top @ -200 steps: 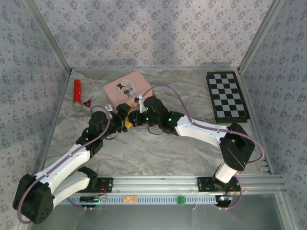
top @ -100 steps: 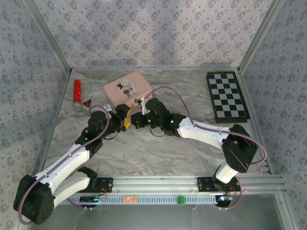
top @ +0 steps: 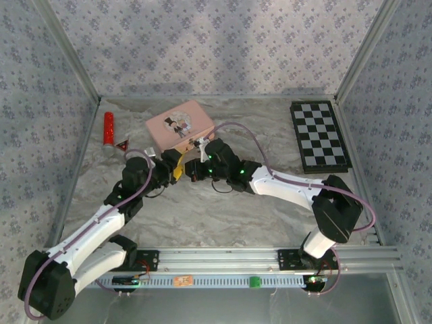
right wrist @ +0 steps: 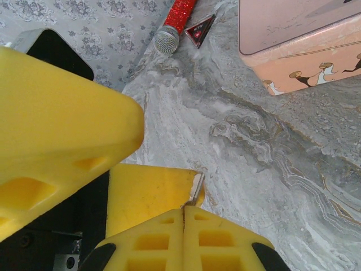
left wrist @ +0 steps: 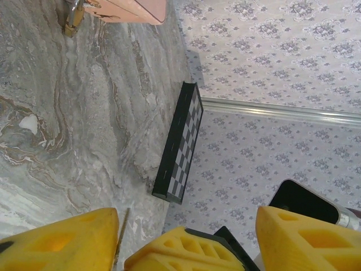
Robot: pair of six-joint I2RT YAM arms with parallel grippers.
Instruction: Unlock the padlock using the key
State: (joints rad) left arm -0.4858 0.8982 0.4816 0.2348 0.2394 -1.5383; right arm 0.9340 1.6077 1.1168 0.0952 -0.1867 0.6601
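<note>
Here, pink tin [top: 179,125] closed; padlock [left wrist: 72,20] just beside.

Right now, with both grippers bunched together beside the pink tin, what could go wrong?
The left gripper, fingers open, straddles the shut right gripper; closing could pinch it or knock loose the thin metal sliver, probably the key, at its tips.
The padlock lies unheld by the pink tin; a bump could shift it.

Top view: you look down from above and behind both arms. Wrist views: close, low over the table [top: 223,209], facing opposite sides; all share the pink tin [top: 179,125].
</note>
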